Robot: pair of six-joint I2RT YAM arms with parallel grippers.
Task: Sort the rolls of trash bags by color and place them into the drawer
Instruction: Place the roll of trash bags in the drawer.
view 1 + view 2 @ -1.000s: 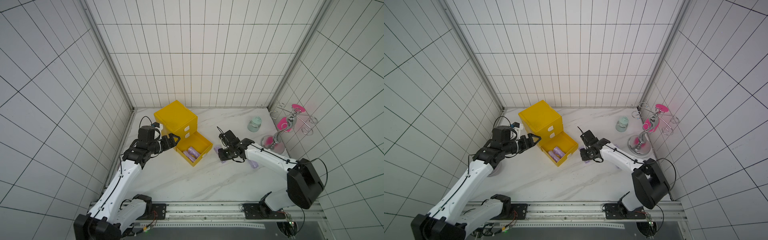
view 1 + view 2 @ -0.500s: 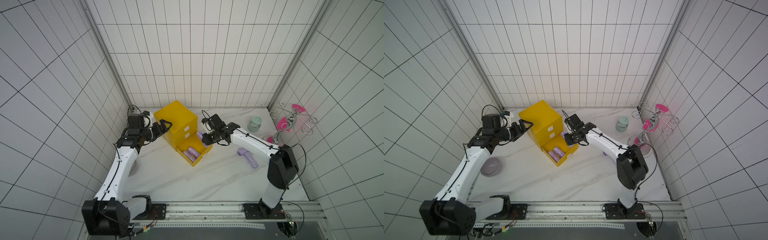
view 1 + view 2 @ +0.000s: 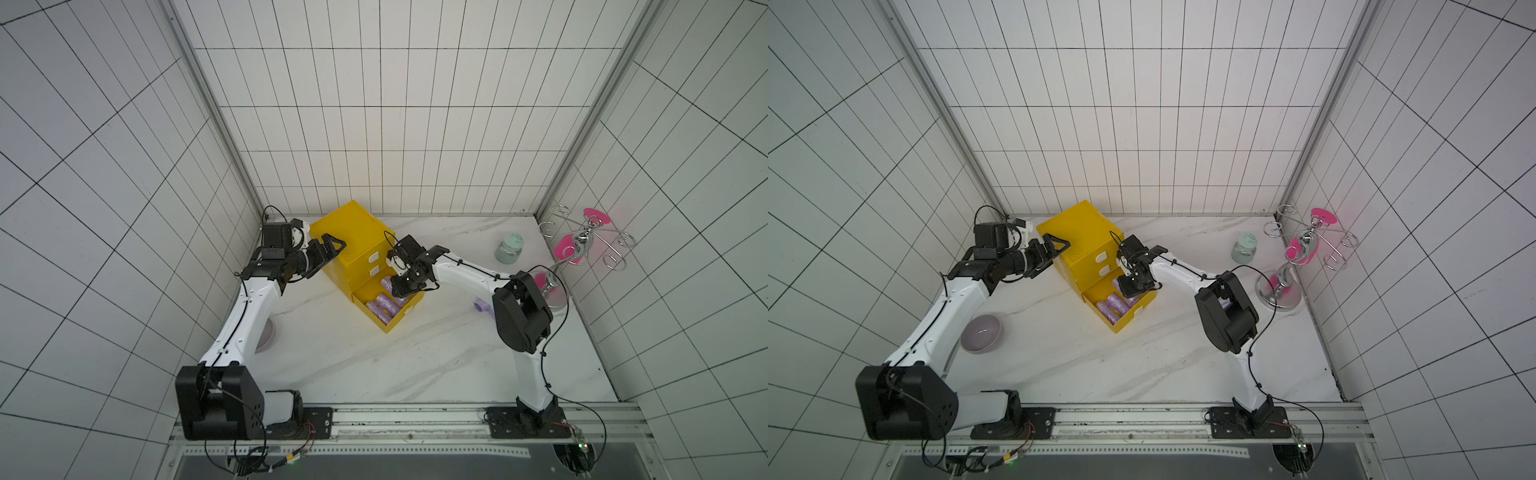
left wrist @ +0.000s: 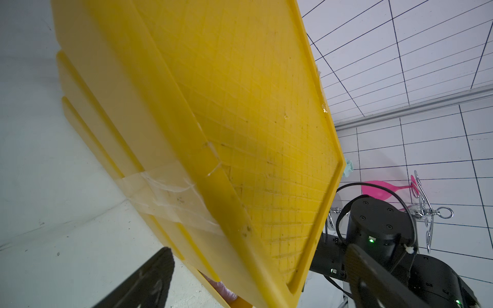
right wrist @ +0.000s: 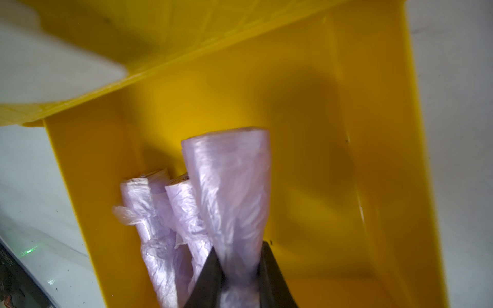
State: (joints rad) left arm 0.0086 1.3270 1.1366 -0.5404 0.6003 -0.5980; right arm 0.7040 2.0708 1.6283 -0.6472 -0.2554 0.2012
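Lilac crinkled plastic: one roll [image 5: 229,200] is pinched at its near end by the right jaws. Its long axis runs from the bottom centre of the right wrist view up to mid-frame, and its free end points into the open yellow drawer [image 5: 346,133]. More lilac rolls [image 5: 154,226] lie side by side on the drawer floor, nearly parallel to it. The left jaws stand wide apart and empty, above the left edge of the yellow cabinet [image 3: 353,232] at the centre of both top views. Another lilac roll [image 3: 482,306] lies on the bench [image 3: 374,374], right of centre.

A pale green jar [image 3: 509,249] stands far right beside a chrome rack [image 3: 1284,274] hung with pink glasses [image 3: 1300,250]; a lilac bowl [image 3: 982,332] sits left.
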